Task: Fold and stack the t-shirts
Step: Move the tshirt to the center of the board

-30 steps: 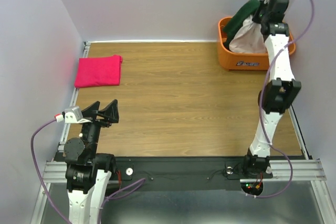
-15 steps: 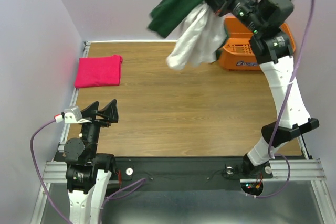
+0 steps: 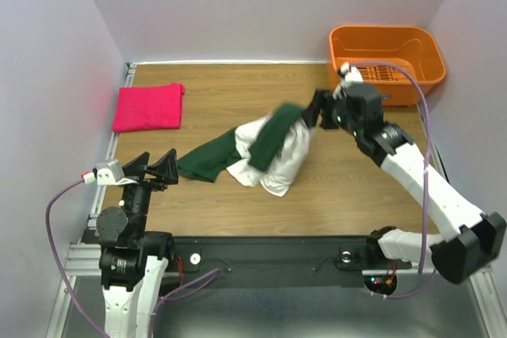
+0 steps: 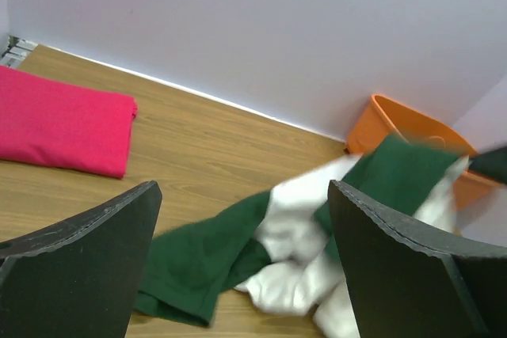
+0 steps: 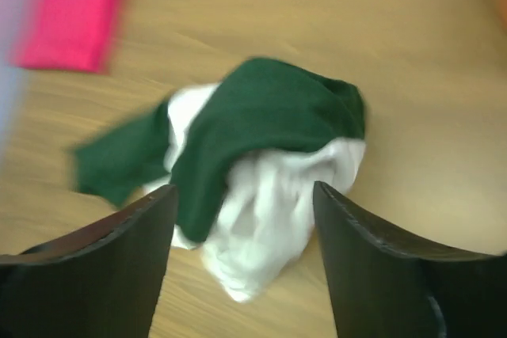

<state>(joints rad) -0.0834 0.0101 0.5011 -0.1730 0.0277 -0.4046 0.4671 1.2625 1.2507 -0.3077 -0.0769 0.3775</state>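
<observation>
Right pincer point(image 3: 315, 111): jaws spread apart, nothing clamped between them, high over the worktop point(image 3: 238, 89).
White-and-green t-shirt point(image 3: 273, 152): there it is, a crumpled heap just ahead of the right pincer's tips! One dark green sleeve is draped over the white body and reaches up close to those tips. The cloth is blurred in the wrist view, so whether it touches them, can't tell.
Trailing sleeve point(image 3: 202, 162): stretched out flat from the heap, away from the right pincer and toward the left one.
Left pincer point(image 3: 158, 165): wide open and empty, with the heap ahead of it and off to its right, apart.
Pink t-shirt point(image 3: 148, 107): folded flat, ahead of the left pincer on its left side, well apart from the right pincer.
Orange basket point(image 3: 386, 37): behind the right pincer, well apart from the heap.
</observation>
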